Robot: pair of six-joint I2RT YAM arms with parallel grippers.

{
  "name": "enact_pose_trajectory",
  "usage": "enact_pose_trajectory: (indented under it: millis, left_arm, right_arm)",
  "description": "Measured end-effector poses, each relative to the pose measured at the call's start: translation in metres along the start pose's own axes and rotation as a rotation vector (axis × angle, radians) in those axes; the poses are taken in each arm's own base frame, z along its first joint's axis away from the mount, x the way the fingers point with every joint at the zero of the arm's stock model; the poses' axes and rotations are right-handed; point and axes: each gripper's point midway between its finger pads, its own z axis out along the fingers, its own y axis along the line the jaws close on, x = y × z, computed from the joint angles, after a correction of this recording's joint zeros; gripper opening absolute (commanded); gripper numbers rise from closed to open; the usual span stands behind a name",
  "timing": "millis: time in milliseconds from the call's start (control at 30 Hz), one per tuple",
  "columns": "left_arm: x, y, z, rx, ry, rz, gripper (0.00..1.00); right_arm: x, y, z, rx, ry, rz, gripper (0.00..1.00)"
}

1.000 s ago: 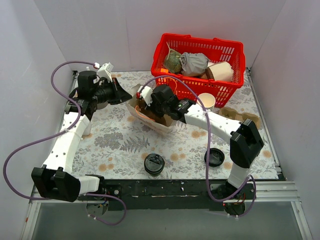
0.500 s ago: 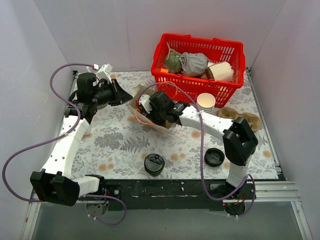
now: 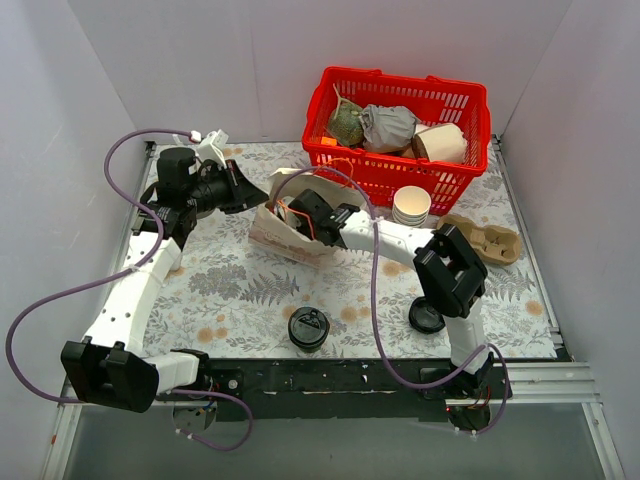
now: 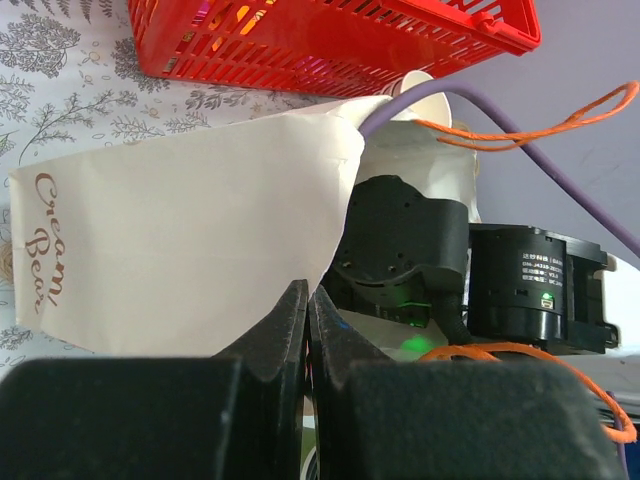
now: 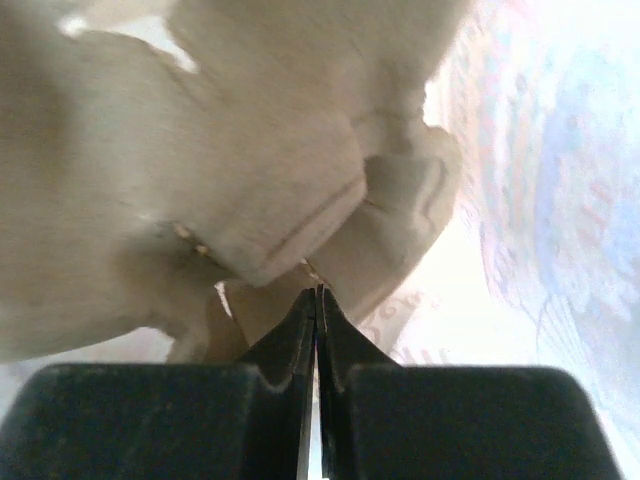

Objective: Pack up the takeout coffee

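Observation:
The takeout coffee [image 3: 308, 328], a dark cup under a black dome lid, stands upright near the table's front edge, away from both grippers. A cream paper bag [image 3: 277, 236] printed "Cream Bear" [image 4: 170, 235] stands at mid-table with orange cord handles. My left gripper [image 4: 307, 296] is shut on the bag's rim from the left [image 3: 258, 200]. My right gripper [image 5: 318, 293] reaches inside the bag from the right, its tips shut at a brown pulp cup carrier in it. In the top view the bag's mouth hides its fingers.
A red basket [image 3: 470, 150] with wrapped items stands at the back right. In front of it are a stack of cream cups [image 3: 411, 205] and a brown cup carrier [image 3: 490, 240]. A loose black lid [image 3: 428, 314] lies front right, next to the right arm.
My right gripper has pushed down, deeper into the bag, and closed. The bag has shifted left and stands more upright. The left gripper has kept its hold on the rim.

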Motion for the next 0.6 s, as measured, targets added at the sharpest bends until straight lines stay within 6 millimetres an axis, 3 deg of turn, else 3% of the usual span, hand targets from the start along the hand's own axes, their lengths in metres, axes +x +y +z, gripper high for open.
enact_pose_trajectory:
  millis: [100, 333, 500, 600]
  left_arm:
    - [0.000, -0.001, 0.000, 0.006, -0.002, 0.003, 0.00]
    - [0.001, -0.004, 0.003, 0.018, -0.006, 0.014, 0.00]
    - [-0.002, -0.009, 0.002, 0.036, -0.020, 0.031, 0.00]
    - [-0.002, -0.013, 0.001, 0.057, -0.021, 0.039, 0.00]
  right_arm:
    - [0.005, -0.007, 0.002, 0.048, 0.036, 0.022, 0.06]
    - [0.008, -0.014, -0.005, 0.093, 0.045, 0.054, 0.22]
    - [-0.008, -0.008, -0.044, 0.047, -0.064, 0.084, 0.27]
    - [-0.034, -0.009, -0.072, 0.031, -0.166, 0.119, 0.19]
